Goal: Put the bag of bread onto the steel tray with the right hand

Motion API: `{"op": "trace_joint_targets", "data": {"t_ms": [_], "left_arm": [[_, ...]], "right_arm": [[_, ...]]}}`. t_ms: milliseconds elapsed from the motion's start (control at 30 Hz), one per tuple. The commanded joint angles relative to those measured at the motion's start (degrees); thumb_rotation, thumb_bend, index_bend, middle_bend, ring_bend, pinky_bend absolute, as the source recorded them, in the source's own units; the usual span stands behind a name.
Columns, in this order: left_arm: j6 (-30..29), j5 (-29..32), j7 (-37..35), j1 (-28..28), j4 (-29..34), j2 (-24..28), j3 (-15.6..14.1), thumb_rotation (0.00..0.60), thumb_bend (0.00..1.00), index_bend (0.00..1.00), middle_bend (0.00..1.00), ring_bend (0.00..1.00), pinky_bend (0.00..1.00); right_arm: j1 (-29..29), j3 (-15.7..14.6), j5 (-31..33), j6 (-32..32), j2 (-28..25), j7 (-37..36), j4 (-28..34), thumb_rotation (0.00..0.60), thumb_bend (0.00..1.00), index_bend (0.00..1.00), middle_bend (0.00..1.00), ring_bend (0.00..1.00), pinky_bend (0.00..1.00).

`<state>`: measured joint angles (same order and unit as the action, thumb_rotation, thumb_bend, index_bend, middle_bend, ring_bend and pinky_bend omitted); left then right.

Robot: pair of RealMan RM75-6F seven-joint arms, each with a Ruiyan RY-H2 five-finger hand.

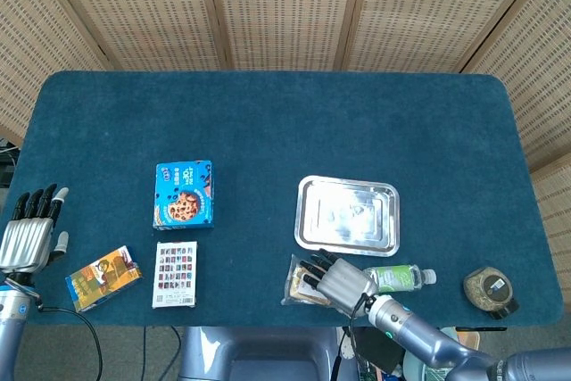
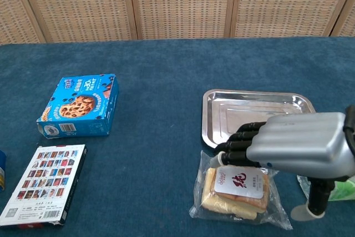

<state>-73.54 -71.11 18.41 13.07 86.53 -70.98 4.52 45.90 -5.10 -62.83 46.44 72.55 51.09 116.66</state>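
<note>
The right hand [image 1: 337,282] hides much of the bread bag [image 1: 303,285].
</note>
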Motion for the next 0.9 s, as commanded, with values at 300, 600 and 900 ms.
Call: {"op": "trace_joint_targets", "data": {"t_ms": [300,600,900], "left_arm": [[-0.2,-0.6,-0.6,-0.1,0.4,0.2,-0.2,0.600,0.50,0.00,0.00,0.00,0.00],[0.4,-0.5,-1.0,0.1,0.2,0.3,-0.3,0.600,0.50,0.00,0.00,0.00,0.00],[-0.1,-0.8,-1.6,-0.2,0.4,0.6,-0.3,0.600,0.50,0.00,0.00,0.00,0.00]], "right_arm": [[3.0,-1.1,7.1,2.8,5.6,4.7,-0.8,0.600,0.23,0.01,0.00,0.00,0.00],[5.2,-1.5,10.4,3.3,8.0,5.9,-1.8,0.600,0.23,0.01,0.00,0.00,0.00],[7.2,-2.2,11.2,2.6,10.4,5.0,-4.1,0.600,0.23,0.03,0.13,0.05,0.23]]}}
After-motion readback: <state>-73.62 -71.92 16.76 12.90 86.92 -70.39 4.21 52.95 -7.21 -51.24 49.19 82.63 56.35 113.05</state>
